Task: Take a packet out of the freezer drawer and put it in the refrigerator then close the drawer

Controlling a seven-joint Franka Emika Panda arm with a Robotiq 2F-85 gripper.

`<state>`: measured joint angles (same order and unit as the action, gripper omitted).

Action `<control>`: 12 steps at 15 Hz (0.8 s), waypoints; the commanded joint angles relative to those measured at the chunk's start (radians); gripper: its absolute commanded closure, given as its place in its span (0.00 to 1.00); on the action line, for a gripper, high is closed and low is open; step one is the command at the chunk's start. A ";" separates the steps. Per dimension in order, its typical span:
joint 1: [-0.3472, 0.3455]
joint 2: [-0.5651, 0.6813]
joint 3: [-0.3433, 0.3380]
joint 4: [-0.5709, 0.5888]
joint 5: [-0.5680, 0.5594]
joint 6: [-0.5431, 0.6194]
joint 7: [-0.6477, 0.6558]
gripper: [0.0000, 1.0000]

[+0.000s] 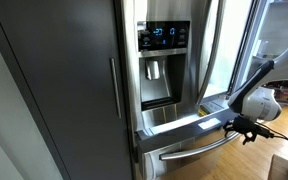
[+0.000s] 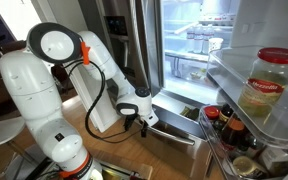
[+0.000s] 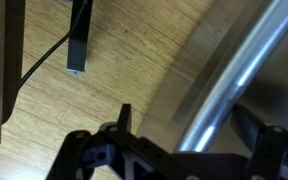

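Observation:
The refrigerator (image 1: 164,60) is stainless steel with a blue-lit dispenser panel (image 1: 164,36), and one of its doors stands open. Its lit shelves show in an exterior view (image 2: 199,40). Below it, the freezer drawer (image 1: 184,140) looks pulled out a little, with a bright strip along its top. Its curved bar handle (image 1: 199,147) runs across the front. My gripper (image 1: 241,124) (image 2: 144,118) is near the middle of the handle. In the wrist view the handle (image 3: 224,90) runs diagonally between my open fingers (image 3: 189,118). What look like food packets are in view inside the drawer.
A dark grey cabinet panel (image 1: 64,90) with a slim handle stands beside the fridge. The open door's shelves (image 2: 254,100) hold a large jar and several bottles close to the arm. The floor is wood (image 3: 104,60). A black cable and a post (image 3: 79,40) are on it.

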<state>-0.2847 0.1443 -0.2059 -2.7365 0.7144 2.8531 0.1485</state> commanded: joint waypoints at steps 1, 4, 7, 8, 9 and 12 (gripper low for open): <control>-0.001 0.057 -0.060 -0.039 -0.102 -0.070 -0.001 0.00; -0.004 0.084 -0.088 -0.007 -0.113 -0.126 -0.036 0.00; -0.020 0.063 -0.099 -0.020 -0.201 -0.152 0.017 0.00; -0.023 0.067 -0.108 -0.007 -0.234 -0.170 0.028 0.00; -0.029 0.061 -0.118 -0.009 -0.265 -0.186 0.028 0.00; -0.024 0.035 -0.144 -0.005 -0.396 -0.219 0.133 0.00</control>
<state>-0.2947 0.0929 -0.3098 -2.7426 0.4681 2.6557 0.1814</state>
